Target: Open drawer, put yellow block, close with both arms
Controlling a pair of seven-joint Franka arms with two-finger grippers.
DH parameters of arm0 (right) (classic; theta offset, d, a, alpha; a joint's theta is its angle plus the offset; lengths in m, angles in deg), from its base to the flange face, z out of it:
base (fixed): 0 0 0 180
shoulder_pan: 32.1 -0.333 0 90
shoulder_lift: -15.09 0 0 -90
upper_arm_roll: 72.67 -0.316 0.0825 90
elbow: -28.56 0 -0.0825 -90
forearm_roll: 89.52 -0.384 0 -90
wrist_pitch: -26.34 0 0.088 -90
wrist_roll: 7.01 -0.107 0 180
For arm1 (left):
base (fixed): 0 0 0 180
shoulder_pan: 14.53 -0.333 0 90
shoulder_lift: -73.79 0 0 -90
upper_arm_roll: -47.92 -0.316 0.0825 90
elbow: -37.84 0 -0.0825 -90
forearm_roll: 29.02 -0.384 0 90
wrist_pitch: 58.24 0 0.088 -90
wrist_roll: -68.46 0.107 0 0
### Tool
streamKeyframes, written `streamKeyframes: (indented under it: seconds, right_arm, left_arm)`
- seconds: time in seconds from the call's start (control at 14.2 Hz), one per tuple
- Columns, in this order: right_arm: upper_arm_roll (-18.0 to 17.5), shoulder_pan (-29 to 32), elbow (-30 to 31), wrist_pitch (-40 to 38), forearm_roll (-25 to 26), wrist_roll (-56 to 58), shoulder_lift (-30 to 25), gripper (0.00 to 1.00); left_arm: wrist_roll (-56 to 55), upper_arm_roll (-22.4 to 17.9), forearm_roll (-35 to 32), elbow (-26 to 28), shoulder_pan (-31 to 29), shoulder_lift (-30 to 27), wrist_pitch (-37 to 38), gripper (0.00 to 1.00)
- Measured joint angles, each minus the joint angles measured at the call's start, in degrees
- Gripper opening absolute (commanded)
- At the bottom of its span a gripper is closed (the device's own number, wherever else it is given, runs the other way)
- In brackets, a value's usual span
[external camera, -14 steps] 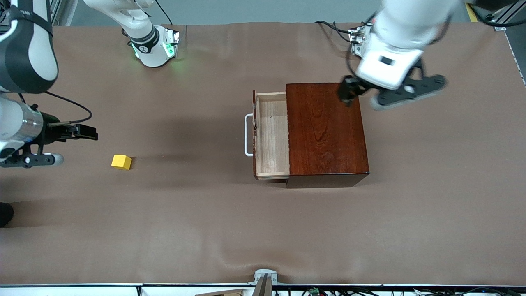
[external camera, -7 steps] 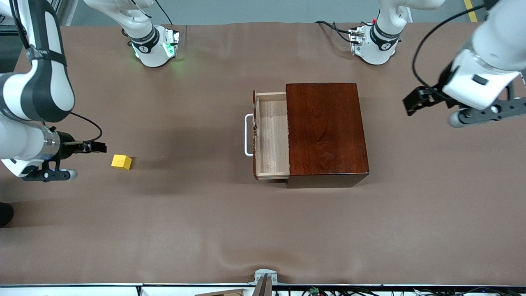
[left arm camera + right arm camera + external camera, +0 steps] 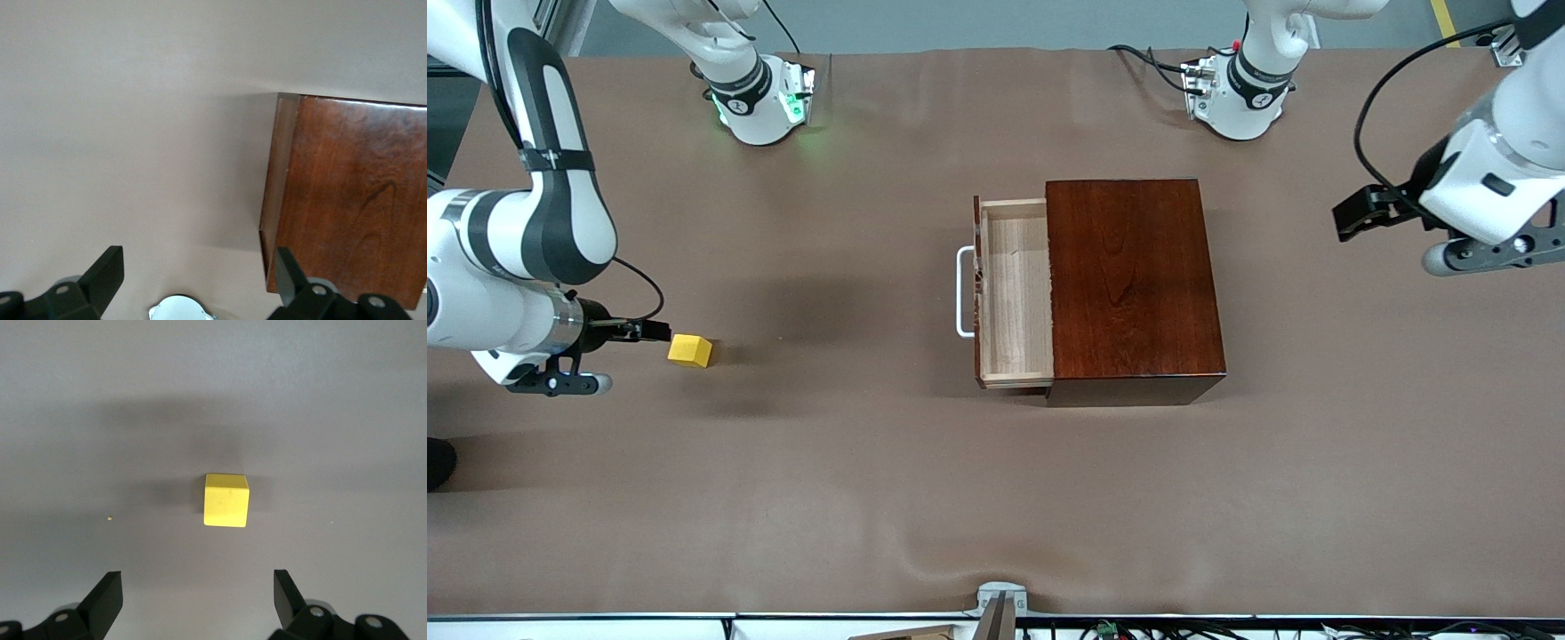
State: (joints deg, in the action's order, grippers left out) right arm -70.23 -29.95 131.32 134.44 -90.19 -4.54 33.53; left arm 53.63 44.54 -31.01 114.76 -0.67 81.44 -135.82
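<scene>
My right gripper (image 3: 656,331) has dropped and crept in over the last second, so it now hangs well above the yellow block (image 3: 690,350), fingers spread wide and empty, the cube lying apart from them on the table (image 3: 871,498). I judge the grasp comes next. The drawer (image 3: 1014,293) stands pulled out of the box (image 3: 1134,284), ready. My left gripper (image 3: 1360,216) has swung off the box toward its own table end, fingers apart, holding nothing.
</scene>
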Motion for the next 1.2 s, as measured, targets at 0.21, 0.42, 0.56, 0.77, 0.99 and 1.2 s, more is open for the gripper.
streamKeyframes:
  seconds: [0.21, 0.42, 0.56, 0.77, 0.99, 1.2]
  right_arm:
    - [0.01, 0.19, 3.58, 5.9, 0.0, 0.0, 0.24, 1.0]
    - [0.05, 0.41, 7.07, 10.79, 0.0, 0.01, 1.21, 1.0]
    - [0.11, 0.67, 7.76, 12.78, 0.0, 0.01, 2.57, 1.0]
    - [0.16, 2.43, 8.98, 17.2, 0.0, 1.28, 5.24, 1.0]
    - [0.15, 3.1, 9.98, 19.53, -0.05, 1.89, 6.99, 1.0]
    - [0.08, 3.1, 11.53, 22.34, -0.06, 1.89, 7.89, 1.0]
  left_arm:
    - [1.99, 0.0, 0.0, 9.41, -1.58, -5.77, -4.98, 1.0]
    - [2.29, 0.09, 0.0, 17.06, -1.91, -11.27, -7.1, 1.0]
    - [2.4, 0.27, 0.0, 20.2, -1.9, -13.68, -8.27, 1.0]
    - [3.48, 0.26, 0.0, 21.3, -1.91, -15.15, -9.02, 1.0]
    - [4.46, 0.18, 0.0, 21.15, -2.03, -15.65, -9.22, 1.0]
    - [6.31, 0.12, 0.0, 21.12, -2.93, -15.69, -9.26, 1.0]
